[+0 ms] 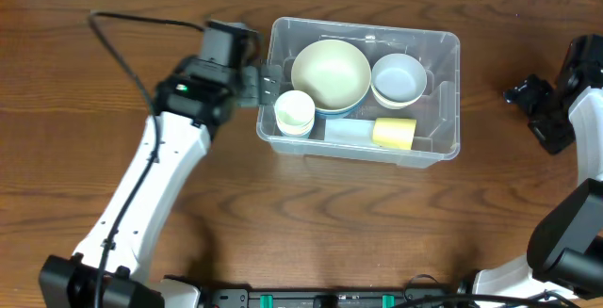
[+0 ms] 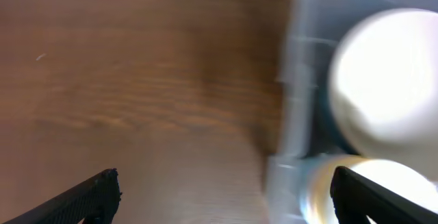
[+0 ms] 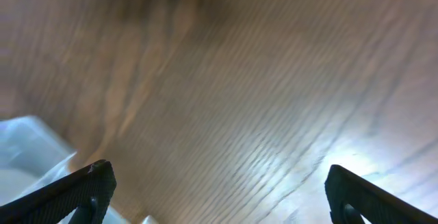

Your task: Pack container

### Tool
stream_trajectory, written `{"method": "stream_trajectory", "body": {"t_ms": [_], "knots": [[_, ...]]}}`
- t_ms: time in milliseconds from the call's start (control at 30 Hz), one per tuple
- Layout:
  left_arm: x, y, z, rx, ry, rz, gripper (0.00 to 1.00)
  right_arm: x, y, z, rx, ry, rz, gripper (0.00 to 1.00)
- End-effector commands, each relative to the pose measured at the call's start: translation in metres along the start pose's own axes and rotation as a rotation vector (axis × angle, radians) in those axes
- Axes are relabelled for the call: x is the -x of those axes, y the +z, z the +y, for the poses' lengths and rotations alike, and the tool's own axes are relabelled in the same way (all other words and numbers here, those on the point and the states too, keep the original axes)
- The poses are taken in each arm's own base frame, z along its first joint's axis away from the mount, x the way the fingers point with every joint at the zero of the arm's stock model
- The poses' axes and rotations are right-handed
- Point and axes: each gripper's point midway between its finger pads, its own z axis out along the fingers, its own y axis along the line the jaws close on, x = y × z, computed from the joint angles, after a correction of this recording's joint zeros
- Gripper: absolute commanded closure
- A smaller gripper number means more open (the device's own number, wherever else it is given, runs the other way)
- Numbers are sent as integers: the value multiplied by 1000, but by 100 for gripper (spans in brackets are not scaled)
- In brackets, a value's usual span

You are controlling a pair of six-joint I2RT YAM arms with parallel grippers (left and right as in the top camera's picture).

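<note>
On the overhead view, items run from largest to smallest:

- Wooden table (image 1: pixel 471 233): brown, grained, and carrying everything listed below.
- Left arm (image 1: pixel 151 186): white links reaching from the near left edge up toward the middle, with a black cable (image 1: pixel 118 49) looping off behind it.
- Right arm (image 1: pixel 579 110): only partly in frame at the right edge, well apart from the bin.
- Container (image 1: pixel 450 110): a clear rectangular bin with rounded corners, standing upright a little right of the table's centre, its long side across the frame.
- Left gripper (image 1: pixel 264 84): at the container's left wall. The wrist view shows its fingers (image 2: pixel 89 196) spread wide, with bare wood and the blurred bin wall between them (nothing grasped, so released).
- Right gripper (image 1: pixel 532 101): over bare wood to the right of the bin. Its wrist view shows the fingers (image 3: pixel 82 190) wide apart with only table grain between them, likewise released.
- Large bowl (image 1: pixel 330 74): cream inside, in the bin's far-left part.
- Small bowl (image 1: pixel 398 78): pale blue-white, just beside the large bowl, toward the far right.
- Cream cup (image 1: pixel 294 112): upright in the near-left corner.
- Pale blue piece (image 1: pixel 349 131): along the near wall (its shape is unclear).
- Yellow cup (image 1: pixel 394 133): on its side, touching the blue piece.
</note>
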Motion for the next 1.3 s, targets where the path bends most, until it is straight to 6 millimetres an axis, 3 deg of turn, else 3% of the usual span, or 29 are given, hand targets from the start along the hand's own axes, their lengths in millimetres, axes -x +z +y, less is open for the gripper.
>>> {"method": "stream_trajectory", "body": {"t_ms": [0, 133, 267, 467, 633, 700, 867, 1100, 1267], "knots": [[15, -6, 37, 55, -177, -30, 2, -6, -13, 14, 97, -10, 28, 1], [18, -5, 85, 117, -384, -33, 2, -10, -37, 36, 241, -164, 12, 1], [15, -5, 114, 153, -471, -21, 2, -15, -76, 60, 413, -327, -46, 2], [12, -6, 129, 178, -501, -17, 2, -42, -148, 84, 589, -453, -143, 2], [13, -5, 129, 178, -501, -19, 2, -86, -175, 108, 660, -583, -143, 1], [13, -5, 129, 178, -501, -18, 2, -105, -174, 119, 663, -628, -115, 1], [7, -6, 129, 184, -500, 2, 2, -137, -146, 128, 537, -597, -23, 1], [4, -6, 129, 187, -499, 15, 2, -166, -120, 142, 516, -582, 119, 1], [3, -6, 129, 188, -498, 18, 2, -174, -90, 136, 425, -515, 214, 1]]}}
